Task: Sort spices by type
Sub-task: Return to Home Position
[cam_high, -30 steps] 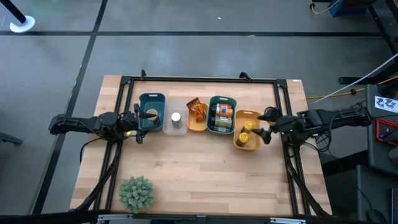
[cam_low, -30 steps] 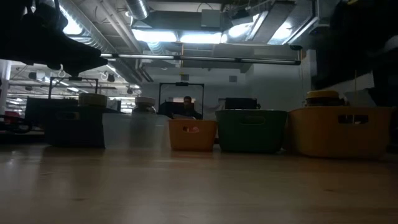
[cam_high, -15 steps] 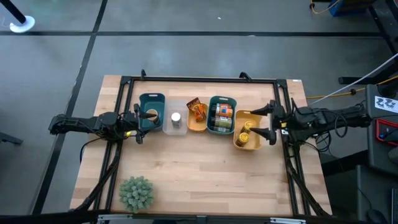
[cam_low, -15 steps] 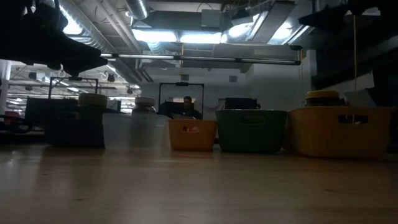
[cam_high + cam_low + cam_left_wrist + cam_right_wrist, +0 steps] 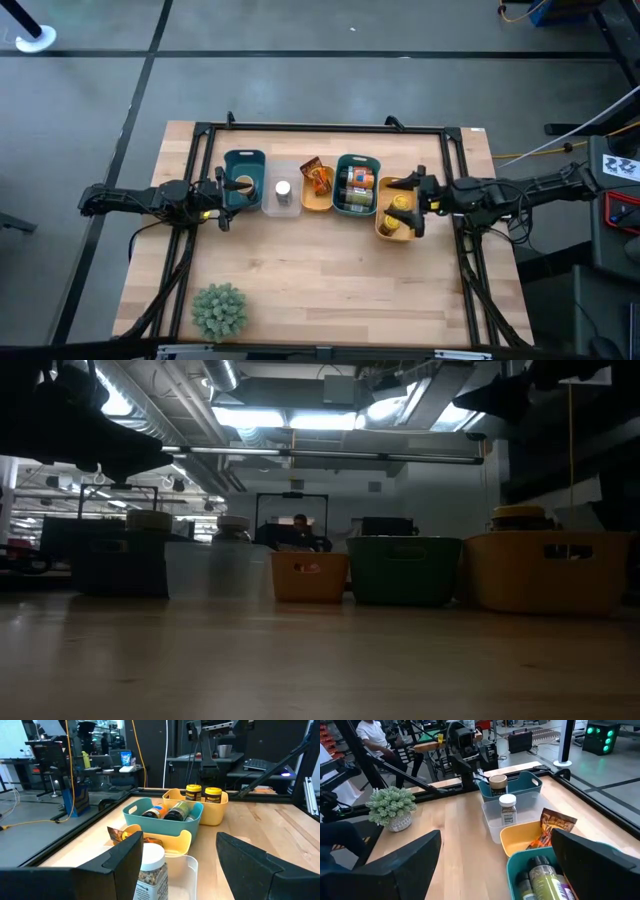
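A pale wooden counter [image 5: 320, 280] is crossed by a row of five bins. A tan-lidded jar [image 5: 243, 185] is kept in the left teal bin [image 5: 243, 158], a white-lidded jar [image 5: 283, 189] in the clear bin [image 5: 283, 209], a brown-orange packet [image 5: 316, 177] in the small orange bin [image 5: 316, 204], spice bottles [image 5: 358, 183] in the second teal bin [image 5: 357, 159], and yellow-lidded jars [image 5: 193, 792] in the yellow bin [image 5: 216, 814]. The left tool [image 5: 222, 198] is held just beside the left teal bin, partly open and empty. The right tool [image 5: 403, 207] is held over the yellow bin, wide and empty.
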Robot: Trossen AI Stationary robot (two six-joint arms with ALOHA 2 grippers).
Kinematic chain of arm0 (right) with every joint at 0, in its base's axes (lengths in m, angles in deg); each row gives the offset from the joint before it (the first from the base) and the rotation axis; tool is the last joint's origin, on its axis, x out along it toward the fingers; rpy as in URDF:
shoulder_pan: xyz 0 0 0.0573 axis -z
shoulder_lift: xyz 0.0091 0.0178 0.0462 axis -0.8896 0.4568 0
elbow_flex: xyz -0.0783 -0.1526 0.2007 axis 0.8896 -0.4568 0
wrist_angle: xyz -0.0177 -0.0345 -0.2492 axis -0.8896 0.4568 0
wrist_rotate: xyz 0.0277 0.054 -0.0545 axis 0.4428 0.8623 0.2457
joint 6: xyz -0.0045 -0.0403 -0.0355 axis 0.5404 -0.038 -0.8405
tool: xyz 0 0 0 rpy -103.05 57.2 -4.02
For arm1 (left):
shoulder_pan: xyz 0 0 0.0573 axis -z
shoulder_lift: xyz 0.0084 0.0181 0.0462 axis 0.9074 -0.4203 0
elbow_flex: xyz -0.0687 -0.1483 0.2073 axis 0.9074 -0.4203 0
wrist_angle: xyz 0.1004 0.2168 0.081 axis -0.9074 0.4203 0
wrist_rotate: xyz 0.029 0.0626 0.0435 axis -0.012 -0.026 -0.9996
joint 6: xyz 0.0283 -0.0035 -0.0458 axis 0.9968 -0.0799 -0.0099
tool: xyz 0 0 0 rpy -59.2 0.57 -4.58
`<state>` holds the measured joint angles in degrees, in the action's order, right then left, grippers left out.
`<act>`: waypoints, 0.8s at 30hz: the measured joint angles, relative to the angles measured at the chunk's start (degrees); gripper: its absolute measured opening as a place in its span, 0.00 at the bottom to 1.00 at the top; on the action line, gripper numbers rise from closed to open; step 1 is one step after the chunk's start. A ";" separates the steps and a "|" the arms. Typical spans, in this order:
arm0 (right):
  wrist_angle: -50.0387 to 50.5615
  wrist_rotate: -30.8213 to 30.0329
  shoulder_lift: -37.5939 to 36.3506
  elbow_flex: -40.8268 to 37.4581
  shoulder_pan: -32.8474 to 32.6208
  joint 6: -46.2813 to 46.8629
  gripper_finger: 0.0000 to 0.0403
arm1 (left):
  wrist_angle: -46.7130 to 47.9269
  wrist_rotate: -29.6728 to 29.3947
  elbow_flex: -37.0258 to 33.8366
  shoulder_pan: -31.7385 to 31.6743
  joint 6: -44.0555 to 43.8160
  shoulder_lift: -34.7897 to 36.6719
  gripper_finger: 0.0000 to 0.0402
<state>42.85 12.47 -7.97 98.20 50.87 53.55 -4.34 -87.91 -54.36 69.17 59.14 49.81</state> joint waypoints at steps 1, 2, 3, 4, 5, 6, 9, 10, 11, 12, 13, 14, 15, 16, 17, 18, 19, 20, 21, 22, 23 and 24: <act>-0.02 0.01 0.00 0.00 0.20 0.01 0.93 | 0.00 0.00 0.00 0.00 -0.01 0.00 0.59; -0.02 0.08 -0.07 0.00 0.63 0.04 0.93 | 0.00 0.00 0.00 0.01 -0.01 0.00 0.59; 0.01 0.18 -0.27 0.00 1.27 0.16 0.93 | 0.00 0.02 0.00 0.01 -0.01 -0.02 0.59; 0.05 0.53 -0.62 0.00 2.10 0.18 0.93 | 0.01 0.01 0.00 0.00 -0.01 -0.02 0.59; 0.07 0.77 -0.98 0.00 3.04 0.18 0.93 | 0.00 0.00 0.00 -0.01 -0.01 0.00 0.59; 0.07 1.37 -1.28 0.00 4.16 0.16 0.93 | 0.01 0.00 0.00 -0.01 -0.01 -0.01 0.59; 1.45 4.72 -2.30 -0.20 8.18 -0.16 0.93 | 0.00 0.00 0.00 0.01 -0.01 -0.01 0.59; 1.45 6.11 -2.73 -0.62 9.56 -0.38 0.93 | 0.01 0.01 0.00 0.00 -0.01 -0.02 0.59; 1.32 7.46 -3.14 -1.11 10.94 -0.46 0.93 | 0.00 0.00 0.00 -0.01 -0.01 0.00 0.59; 1.05 8.66 -3.54 -1.75 12.36 -0.48 0.93 | 0.02 0.00 0.00 -0.01 -0.01 -0.02 0.59; 1.07 9.82 -3.93 -2.59 13.86 -0.48 0.93 | 0.00 0.02 0.00 -0.01 -0.01 -0.02 0.59; 1.21 10.85 -4.41 -3.61 15.30 -0.47 0.93 | 0.00 0.00 0.00 0.01 0.00 -0.02 0.59; 1.09 11.76 -4.93 -4.77 16.76 -0.23 0.93 | 0.00 0.00 0.00 0.00 -0.01 -0.02 0.59; 0.56 12.72 -5.61 -6.06 18.24 -0.03 0.93 | 0.00 0.00 0.00 -0.01 -0.01 -0.02 0.59; -0.30 14.03 -6.54 -7.48 19.76 0.27 0.93 | 0.00 0.00 0.00 0.01 -0.01 -0.02 0.59; -1.67 15.60 -7.51 -9.10 21.15 0.62 0.93 | 0.00 0.01 0.00 0.00 -0.01 -0.02 0.59; -3.30 17.59 -8.57 -10.78 22.48 0.84 0.93 | 0.01 0.02 0.00 0.00 -0.01 -0.02 0.59; -4.78 19.61 -9.82 -12.52 23.76 1.00 0.93 | 0.00 0.00 0.00 0.00 -0.01 -0.02 0.59; -6.45 21.70 -11.12 -14.37 24.95 1.02 0.93 | 0.00 0.00 0.00 0.00 0.00 -0.02 0.59; -8.05 23.47 -12.45 -16.06 26.02 1.03 0.93 | 0.01 0.01 0.00 -0.01 -0.01 -0.02 0.59; -9.34 24.73 -13.85 -17.62 27.04 1.07 0.93 | 0.00 0.00 0.00 0.01 -0.01 -0.02 0.59; -9.67 25.60 -15.49 -18.98 27.89 1.21 0.93 | 0.00 0.00 0.00 -0.01 -0.01 0.00 0.59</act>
<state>33.18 38.07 -23.46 79.22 78.76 54.76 -4.35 -87.92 -54.36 69.16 59.14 49.81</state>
